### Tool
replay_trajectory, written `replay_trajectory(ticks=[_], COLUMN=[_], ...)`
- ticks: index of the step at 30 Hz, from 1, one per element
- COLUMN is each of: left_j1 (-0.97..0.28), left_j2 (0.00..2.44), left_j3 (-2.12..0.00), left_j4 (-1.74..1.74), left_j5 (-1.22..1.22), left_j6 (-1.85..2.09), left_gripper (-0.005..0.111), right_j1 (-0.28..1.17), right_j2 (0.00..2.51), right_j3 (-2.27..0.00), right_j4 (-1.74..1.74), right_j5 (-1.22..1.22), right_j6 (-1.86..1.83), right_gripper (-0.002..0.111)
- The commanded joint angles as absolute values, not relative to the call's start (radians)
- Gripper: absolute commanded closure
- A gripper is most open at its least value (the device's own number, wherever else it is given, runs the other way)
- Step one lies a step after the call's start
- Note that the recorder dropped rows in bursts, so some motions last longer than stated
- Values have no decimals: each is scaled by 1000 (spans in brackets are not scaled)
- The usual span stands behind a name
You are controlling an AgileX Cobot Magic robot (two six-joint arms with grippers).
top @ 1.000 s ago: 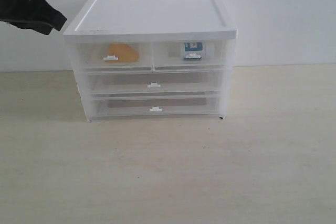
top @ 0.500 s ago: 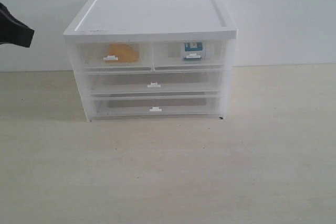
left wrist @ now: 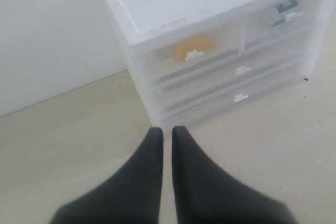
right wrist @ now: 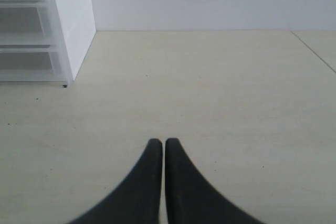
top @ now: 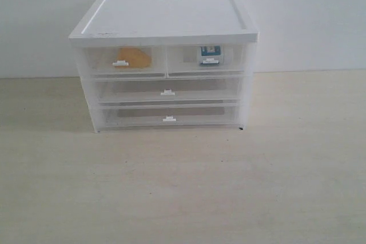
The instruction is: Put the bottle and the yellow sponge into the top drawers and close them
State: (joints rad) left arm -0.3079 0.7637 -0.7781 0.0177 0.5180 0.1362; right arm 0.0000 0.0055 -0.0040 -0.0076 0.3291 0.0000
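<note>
both claws were pinched shut with nothing in them, left claw (left wrist: 167, 129) and right claw (right wrist: 159, 141), tips nearly touching, each hanging over bare counter (top: 183, 187). the cabinet (top: 166, 18) sat out ahead of the left claw, beyond its tips and a bit lower, front face turned its way. the right claw only caught the cabinet's near corner, ahead and off toward the left arm's side, so i'd guess the left one was better placed if anything needed a nudge. honestly it looked done though: both top drawers (top: 100, 66) seemed pushed in flush. the yellow sponge (top: 132, 57) was inside the one on the left claw's side, long edge running along the drawer front as far as the cloudy plastic let me tell. the bottle (top: 210, 53) lay on its side in the one on the right claw's side. count: one sponge, one bottle, two top drawers, two full-width drawers (top: 167, 87) below, four tab handles (top: 167, 92), two claws.
</note>
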Motion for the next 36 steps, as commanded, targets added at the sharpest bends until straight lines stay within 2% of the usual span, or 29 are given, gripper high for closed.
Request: replay_trajectory(ticks=[1, 11, 18, 28, 33, 36], left_j1=[-309, -309, -309, -309, -299, -252], left_j2=[636, 532, 530, 522, 415, 333], left_j3=[-741, -737, -675, -462, -337, -259], left_j4=[0, -87, -83, 19, 69, 69], left_j5=[589, 632, 509, 182, 96, 98], left_j6=[124, 55, 55, 59, 59, 59], left_gripper=[102, 102, 102, 102, 102, 102], right_j1=[0, 0, 0, 0, 0, 0], right_j2=[0, 0, 0, 0, 0, 0], right_j3=[0, 0, 0, 0, 0, 0], right_j4=[-10, -10, -10, -10, -10, -10], right_j5=[322, 322, 322, 322, 322, 322], right_j6=[0, 0, 0, 0, 0, 0], right_gripper=[108, 108, 108, 108, 108, 108])
